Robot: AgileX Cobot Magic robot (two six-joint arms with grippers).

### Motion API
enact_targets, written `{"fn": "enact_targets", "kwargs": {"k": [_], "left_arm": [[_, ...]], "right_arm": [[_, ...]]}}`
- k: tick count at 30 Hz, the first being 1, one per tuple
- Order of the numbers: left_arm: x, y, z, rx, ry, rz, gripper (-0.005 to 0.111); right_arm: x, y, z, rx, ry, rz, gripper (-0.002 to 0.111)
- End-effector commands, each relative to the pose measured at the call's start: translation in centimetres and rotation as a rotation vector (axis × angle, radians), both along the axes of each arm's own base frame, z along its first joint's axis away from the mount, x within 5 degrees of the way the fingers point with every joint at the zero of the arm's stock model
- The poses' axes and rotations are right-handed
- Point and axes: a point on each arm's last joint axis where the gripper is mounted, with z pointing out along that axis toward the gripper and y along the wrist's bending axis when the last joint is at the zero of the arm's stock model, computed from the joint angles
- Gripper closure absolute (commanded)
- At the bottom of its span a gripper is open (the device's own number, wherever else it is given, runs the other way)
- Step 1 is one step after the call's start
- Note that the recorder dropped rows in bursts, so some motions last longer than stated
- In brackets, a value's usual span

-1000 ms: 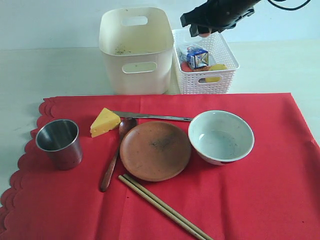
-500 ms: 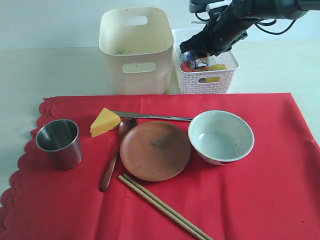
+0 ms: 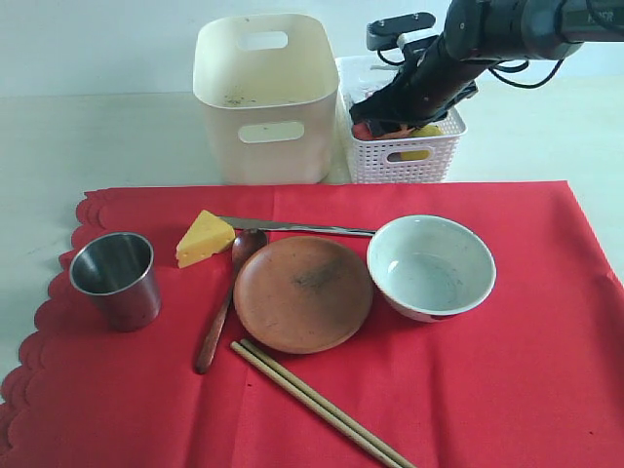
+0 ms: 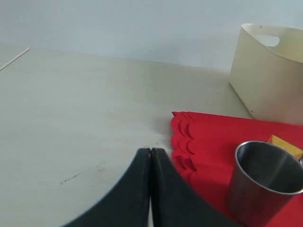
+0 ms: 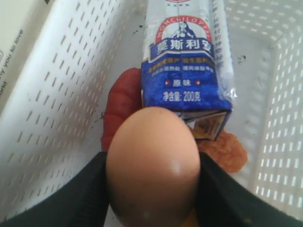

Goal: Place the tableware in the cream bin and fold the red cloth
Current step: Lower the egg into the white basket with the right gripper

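While red cloth (image 3: 487,390) lay flat across lower frame of exterior view, it carried steel cup (image 3: 115,278) at left, brown plate (image 3: 302,292) at centre, white bowl (image 3: 431,266) right of plate, chopsticks (image 3: 317,405) at bottom. Cream bin (image 3: 263,97) stood upper centre on counter (image 3: 97,136), lattice basket (image 3: 409,156) just beside; right pincer (image 3: 388,105) reached into basket.
Left wrist view: left pincer (image 4: 150,153) pressed closed on nothing, near cup.
Right wrist view: right pincer gripped egg (image 5: 151,161), milk carton (image 5: 187,71) just beyond.

milk carton (image 5: 187,71): Chinese characters, "200" | cream bin (image 5: 12,47): "you to love", partly cut off
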Motion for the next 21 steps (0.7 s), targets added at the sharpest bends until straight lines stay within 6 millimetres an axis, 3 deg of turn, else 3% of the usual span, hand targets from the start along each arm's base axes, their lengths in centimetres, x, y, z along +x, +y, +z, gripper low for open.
{"fn": "enact_targets", "kwargs": {"k": [1, 7, 11, 21], "left_arm": [[0.0, 0.0, 0.0, -0.002, -0.007, -0.006, 0.106], [0.0, 0.0, 0.0, -0.002, -0.007, -0.006, 0.106], [0.0, 0.0, 0.0, -0.002, -0.007, -0.006, 0.106], [0.0, 0.0, 0.0, -0.002, -0.007, -0.006, 0.106]], "right_arm": [[0.3, -0.2, 0.4, 0.004, -0.025, -0.009, 0.06], [0.2, -0.2, 0.3, 0.001, -0.014, -0.005, 0.031], [0.1, -0.2, 1.1, 0.004, -0.022, -0.004, 0.031], [-0.8, -0.4, 5.5, 0.017, -0.057, 0.004, 0.031]]}}
